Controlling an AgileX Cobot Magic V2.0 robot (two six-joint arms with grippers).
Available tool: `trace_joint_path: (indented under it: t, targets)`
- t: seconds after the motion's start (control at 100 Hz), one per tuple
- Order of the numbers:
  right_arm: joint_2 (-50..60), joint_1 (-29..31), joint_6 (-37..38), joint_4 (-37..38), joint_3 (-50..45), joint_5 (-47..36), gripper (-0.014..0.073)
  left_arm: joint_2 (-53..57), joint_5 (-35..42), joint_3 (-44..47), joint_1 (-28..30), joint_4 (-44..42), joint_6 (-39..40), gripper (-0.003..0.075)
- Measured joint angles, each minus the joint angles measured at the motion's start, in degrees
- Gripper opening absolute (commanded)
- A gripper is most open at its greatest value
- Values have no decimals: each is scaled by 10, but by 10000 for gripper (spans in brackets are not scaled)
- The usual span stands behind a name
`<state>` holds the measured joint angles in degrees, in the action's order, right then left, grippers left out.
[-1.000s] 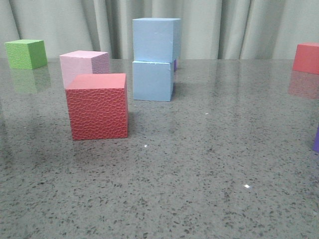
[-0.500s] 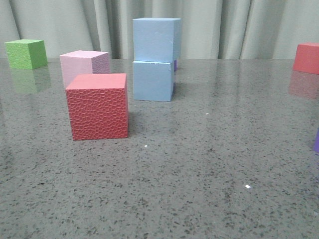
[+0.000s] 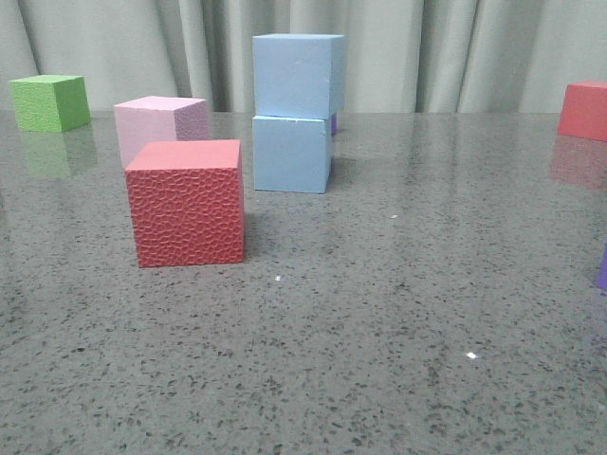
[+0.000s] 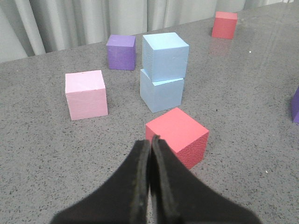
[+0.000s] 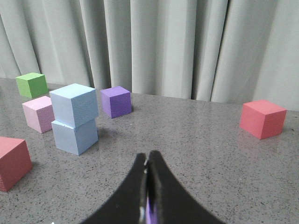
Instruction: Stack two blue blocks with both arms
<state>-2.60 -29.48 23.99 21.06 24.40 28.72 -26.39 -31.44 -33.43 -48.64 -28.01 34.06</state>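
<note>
Left hand (image 4: 150, 140): fingers pressed together, holding nothing.
Right hand (image 5: 148, 163): likewise closed, empty.
Upper blue block (image 3: 297, 75): resting on lower blue block (image 3: 291, 153), slightly twisted, mid-worktop (image 3: 398, 313).
Risk: the skewed overhang might topple the stack if the worktop is jolted.

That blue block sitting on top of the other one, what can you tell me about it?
The top blue block is a pale blue cube with smooth, matte, foam-like faces. It rests upright on the lower blue block, turned slightly so its edges overhang a little. Nothing else touches it; both grippers are away from it. A purple cube stands behind the stack, a pink cube beside it.
</note>
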Motion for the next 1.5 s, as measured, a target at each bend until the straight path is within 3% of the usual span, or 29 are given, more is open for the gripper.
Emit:
trace_joint_path:
  t: [0.54,0.68,1.08,1.23,1.5]
  targets:
    - [0,0,0,0,0,0,-69,-2,1,0,0,-30,0,-19]
    - [0,0,0,1,0,0,-69,-10,25,7,27,-31,-17,-19]
    - [0,0,0,1,0,0,-69,72,217,140,248,132,-249,-19]
    - [0,0,0,1,0,0,-69,131,281,211,337,177,-274,-19]
    - [0,0,0,1,0,0,-69,244,295,332,454,232,-286,-19]
